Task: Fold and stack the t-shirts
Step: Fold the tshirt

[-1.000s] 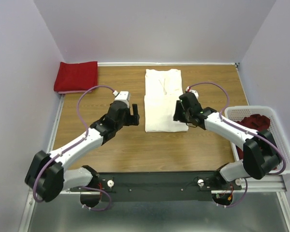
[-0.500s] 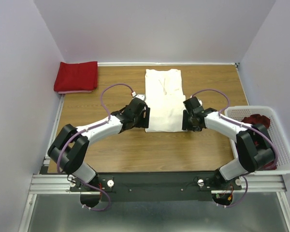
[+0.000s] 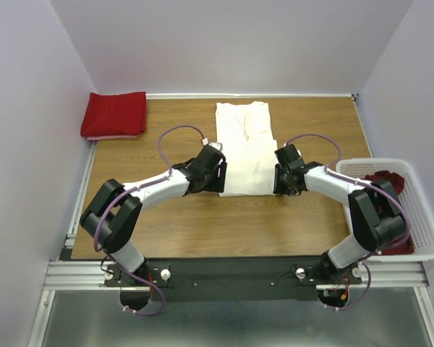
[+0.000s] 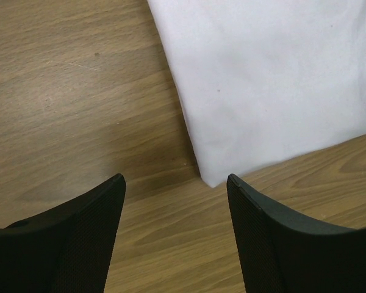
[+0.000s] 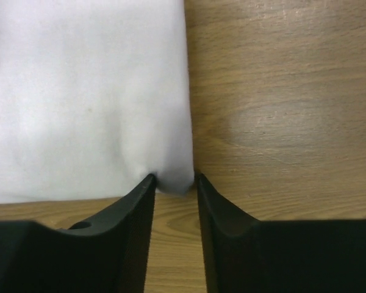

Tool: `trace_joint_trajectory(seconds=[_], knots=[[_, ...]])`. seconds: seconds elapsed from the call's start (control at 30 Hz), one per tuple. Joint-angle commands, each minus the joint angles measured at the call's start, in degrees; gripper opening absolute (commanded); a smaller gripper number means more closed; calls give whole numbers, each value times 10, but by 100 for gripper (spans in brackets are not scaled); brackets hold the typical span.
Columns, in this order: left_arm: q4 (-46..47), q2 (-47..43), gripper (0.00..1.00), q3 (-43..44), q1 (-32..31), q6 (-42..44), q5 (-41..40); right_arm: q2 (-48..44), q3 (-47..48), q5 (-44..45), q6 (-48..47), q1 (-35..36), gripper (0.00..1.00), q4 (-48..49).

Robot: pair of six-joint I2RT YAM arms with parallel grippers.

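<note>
Bright red t-shirt [image 3: 114, 114]: folded, far-left corner | cream-white t-shirt [image 3: 244, 155]: mid-table, I judge half-folded | my right gripper [image 5: 174, 178]: pinching its near-right corner | my left gripper [image 4: 175, 180]: agape at near-left corner | dark red t-shirt [image 3: 382, 181]: crumpled in basket [image 3: 422, 217], unstacked.

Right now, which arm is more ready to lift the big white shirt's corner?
Right, probably. The right gripper pinches a near corner of the cream-white cotton t-shirt, while the left gripper is open, its corner lying ungripped between the spread fingers.
</note>
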Motion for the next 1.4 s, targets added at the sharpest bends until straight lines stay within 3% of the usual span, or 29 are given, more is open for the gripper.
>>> trace_joint_trajectory(seconds=[0.0,0.03,0.17,0.23,0.43,0.67,0.9,1.07,1.23,1.3,1.37], knots=[[-15,15,75,14,-4,1,17,45,-46,-31,-3,-6,32,-8],[-17,16,75,15,-4,1,19,43,-47,-32,-6,-6,32,-8],[-26,29,75,28,-7,-1,21,34,-51,-39,-11,-7,6,-3],[-33,37,75,36,-11,-2,19,33,-52,-42,-12,-6,2,-3],[-60,80,74,67,-22,-2,17,24,-58,-50,-16,-6,1,4],[-85,129,57,91,-24,2,4,23,-62,-57,-17,-6,1,11],[-90,154,55,99,-29,6,12,13,-66,-58,-16,-6,1,11],[-93,167,42,99,-31,8,12,14,-61,-65,-16,-5,1,11],[-96,168,18,97,-30,11,13,10,-60,-80,-20,-5,1,11],[-97,165,4,96,-31,12,12,10,-58,-81,-23,-5,1,11],[-98,158,0,87,-31,11,14,7,-58,-121,-24,-3,1,9]])
